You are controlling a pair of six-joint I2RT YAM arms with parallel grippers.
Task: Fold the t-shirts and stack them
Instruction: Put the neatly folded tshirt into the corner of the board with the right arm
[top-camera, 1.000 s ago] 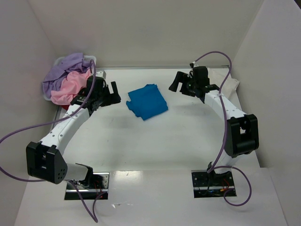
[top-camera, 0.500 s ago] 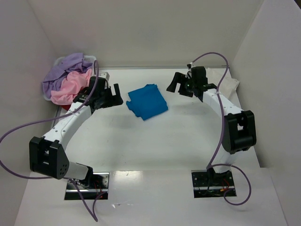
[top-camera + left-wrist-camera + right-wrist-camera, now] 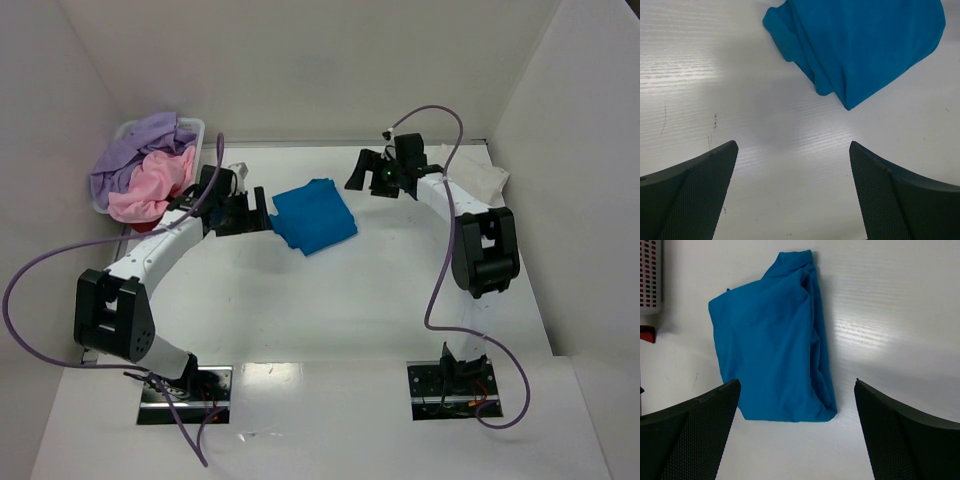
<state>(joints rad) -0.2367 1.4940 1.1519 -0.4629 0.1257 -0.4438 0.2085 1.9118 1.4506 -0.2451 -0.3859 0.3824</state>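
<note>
A folded bright blue t-shirt [image 3: 313, 216] lies on the table in the middle at the back. It also shows in the left wrist view [image 3: 865, 45] and in the right wrist view [image 3: 772, 340]. My left gripper [image 3: 258, 211] is open and empty just left of it, near its left edge. My right gripper [image 3: 358, 172] is open and empty just right of it, above the table. Lavender [image 3: 140, 145] and pink [image 3: 150, 185] t-shirts are heaped in the basket at the back left. A bit of dark red cloth [image 3: 143, 227] shows under the pink one. A white t-shirt [image 3: 480, 172] lies at the back right.
The white plastic basket [image 3: 192, 124] stands in the back left corner; its corner shows in the right wrist view [image 3: 650, 275]. White walls close in the table on the left, back and right. Purple cables loop from both arms.
Both grippers have moved inward toward the blue t-shirt: the left to the right, the right to the left. The blue t-shirt has not moved.
</note>
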